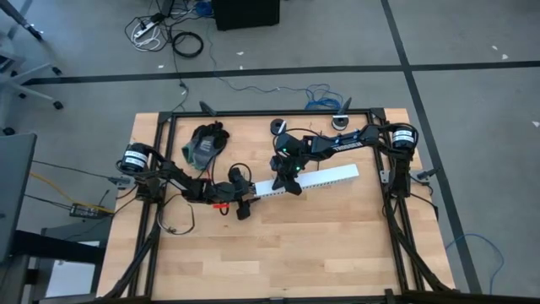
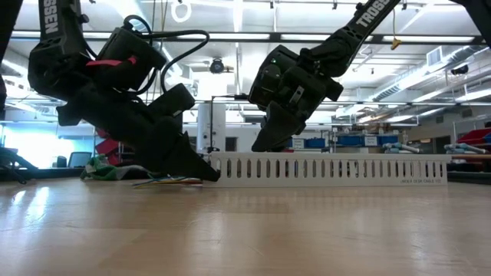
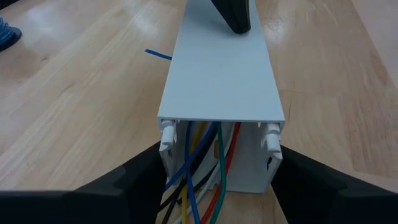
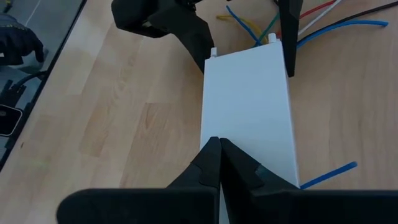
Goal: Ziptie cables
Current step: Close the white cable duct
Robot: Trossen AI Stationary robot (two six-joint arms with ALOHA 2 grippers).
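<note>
One white slotted duct (image 1: 314, 179) lies on the wooden worktop (image 1: 278, 253), running from about 9 o'clock of centre toward 2 o'clock, with its flat lid on. The left gripper (image 1: 245, 196) is at the duct's 9 o'clock end; in the left wrist view its jaws stand spread wide, one dark finger (image 3: 134, 177) on each side of the open duct mouth, close against or touching the side walls, though whether they press on them cannot be told. The cables (image 3: 196, 186) emerge from that mouth as a loose bundle; blue, yellow, green, red, black and white strands can be made out there, and their exact number cannot be counted. In the right wrist view the same strands (image 4: 273, 25) fan out across the worktop beyond the duct's end. The right gripper (image 1: 288, 179) is over the duct a little way in from that end; its jaws are clenched together, empty, with the tips (image 4: 219, 149) resting on or just above the lid. One short blue strip (image 4: 328, 175) lies on the worktop just beside the duct. At about 11 o'clock of the worktop lies one dark bundle of cloth-like material (image 1: 206, 143). Two arms are present, both at work.
</note>
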